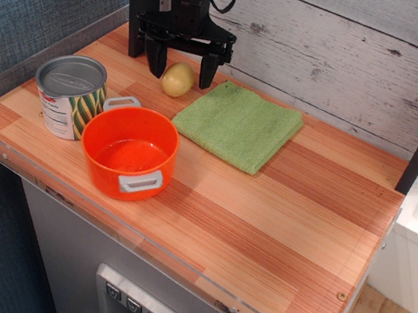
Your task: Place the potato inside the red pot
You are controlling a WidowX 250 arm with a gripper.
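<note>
The pale yellow-tan potato (177, 80) lies on the wooden table near the back, just left of the green cloth. My gripper (181, 73) is lowered around it, open, with one black finger (158, 61) on its left and the other on its right; neither clearly touches it. The orange-red pot (128, 150) with grey handles stands empty near the front left, well in front of the potato.
A tin can (70, 95) with a silver top stands left of the pot, touching its handle. A folded green cloth (238, 124) lies right of the potato. A clear plastic rim (41, 54) edges the table; a plank wall stands behind.
</note>
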